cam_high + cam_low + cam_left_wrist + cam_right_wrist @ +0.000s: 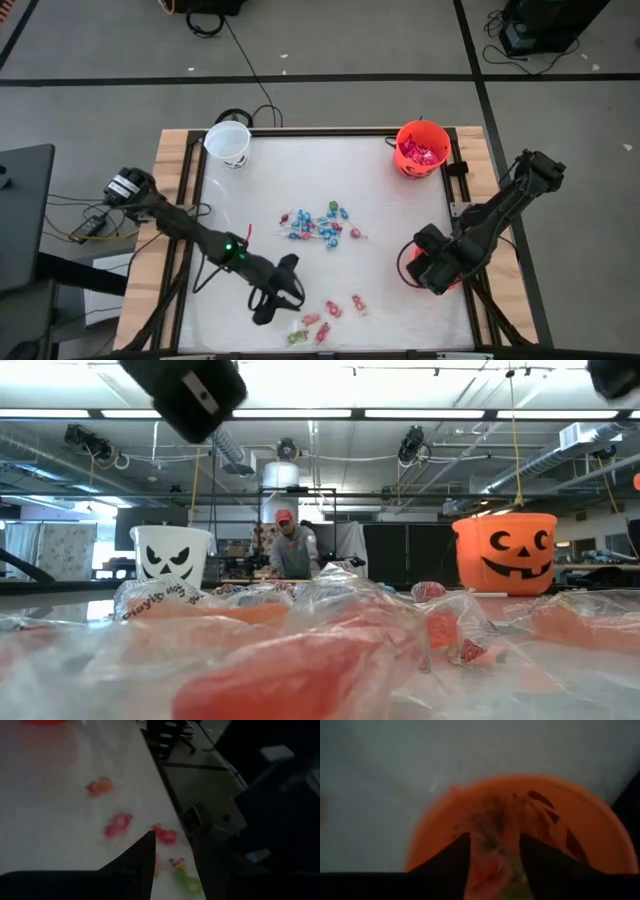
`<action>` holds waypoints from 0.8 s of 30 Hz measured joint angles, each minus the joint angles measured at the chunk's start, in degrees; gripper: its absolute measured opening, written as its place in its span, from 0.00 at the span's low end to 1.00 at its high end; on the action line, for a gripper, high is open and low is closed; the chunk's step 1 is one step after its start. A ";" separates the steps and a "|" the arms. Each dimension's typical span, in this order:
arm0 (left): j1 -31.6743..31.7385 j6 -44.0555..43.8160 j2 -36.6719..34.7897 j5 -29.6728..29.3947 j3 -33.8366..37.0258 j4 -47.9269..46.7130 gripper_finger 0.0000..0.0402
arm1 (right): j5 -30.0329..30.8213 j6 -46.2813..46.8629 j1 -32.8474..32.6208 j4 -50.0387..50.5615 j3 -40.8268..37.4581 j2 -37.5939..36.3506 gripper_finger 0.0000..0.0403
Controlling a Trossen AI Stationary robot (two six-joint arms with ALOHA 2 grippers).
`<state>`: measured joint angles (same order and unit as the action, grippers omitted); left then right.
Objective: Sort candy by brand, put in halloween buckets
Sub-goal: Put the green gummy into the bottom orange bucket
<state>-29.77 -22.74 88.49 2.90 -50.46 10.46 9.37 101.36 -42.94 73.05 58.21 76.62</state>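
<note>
Surface: white surface (330, 170) framed in wood; candy (318, 225) scattered mid-surface, more pieces (325, 318) at the near edge
Buckets: white bucket (228, 143) and orange bucket (421, 148) at far corners; another orange bucket (520, 827) under the right arm
Left gripper (270, 300): beside near-edge candy; jaws apart, empty
Right gripper (492, 862): over that orange bucket; jaws apart
</note>
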 joint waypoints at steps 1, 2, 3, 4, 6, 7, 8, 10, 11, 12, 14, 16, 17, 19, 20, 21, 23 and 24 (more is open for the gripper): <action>-0.66 0.13 0.00 -0.02 0.00 -0.02 0.33 | 1.43 0.88 -0.20 1.02 1.93 -0.06 0.48; -1.45 0.98 0.00 -0.19 0.00 -0.04 0.33 | 3.67 1.72 -0.54 2.24 4.11 -0.10 0.50; -2.29 2.31 0.00 -0.61 0.00 -0.16 0.33 | 6.15 2.80 -0.88 3.85 6.40 -0.11 0.51; -3.13 3.84 0.01 -1.41 0.00 -0.32 0.33 | 8.66 3.90 -1.18 5.37 8.53 -0.11 0.51; -4.92 5.86 0.45 -3.48 0.00 0.11 0.33 | 13.40 5.74 -1.61 7.59 12.98 -0.13 0.51; -5.70 6.09 0.96 -4.45 0.00 0.67 0.33 | 15.14 6.08 -1.68 8.41 14.89 -0.13 0.51; -6.49 6.09 1.73 -4.89 0.00 1.30 0.33 | 16.41 6.16 -1.66 9.17 16.59 -0.13 0.50; -7.98 5.77 4.05 -5.05 0.00 2.87 0.34 | 17.82 5.07 -1.34 9.58 19.22 -0.15 0.50; -8.69 5.63 5.43 -5.17 0.00 4.10 0.35 | 18.01 4.16 -1.14 9.55 20.15 -0.15 0.50; -9.45 5.55 6.93 -5.54 0.00 5.22 0.36 | 18.01 3.26 -1.06 9.81 20.81 -0.15 0.50; -10.94 4.38 9.55 -7.81 0.00 7.25 0.37 | 18.03 1.56 -0.94 10.36 21.58 -0.15 0.50; -12.13 3.15 11.78 -10.37 0.00 9.04 0.37 | 17.97 0.09 -0.70 11.24 21.64 -0.13 0.50; -12.52 3.07 12.75 -11.65 0.00 9.84 0.37 | 17.80 -0.54 -0.70 12.02 21.64 -0.13 0.50; -13.15 2.71 14.43 -14.50 0.00 10.47 0.37 | 17.44 -1.16 -0.70 13.38 21.64 -0.13 0.50; -13.32 2.60 15.25 -15.42 0.00 10.54 0.37 | 17.44 -1.47 -0.70 13.62 21.64 -0.13 0.50; -13.40 2.37 16.04 -15.87 0.00 10.65 0.37 | 17.42 -2.10 -0.70 13.62 21.64 -0.13 0.50; -13.43 0.42 17.48 -16.17 0.00 11.60 0.37 | 16.99 -2.86 -0.70 13.89 21.64 -0.13 0.50; -13.43 -0.31 18.21 -16.15 0.00 12.30 0.37 | 16.56 -3.57 -0.70 14.04 21.64 -0.13 0.50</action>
<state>-43.20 -23.05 106.70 -13.25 -50.46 22.76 25.93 97.80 -43.64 87.10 79.85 76.49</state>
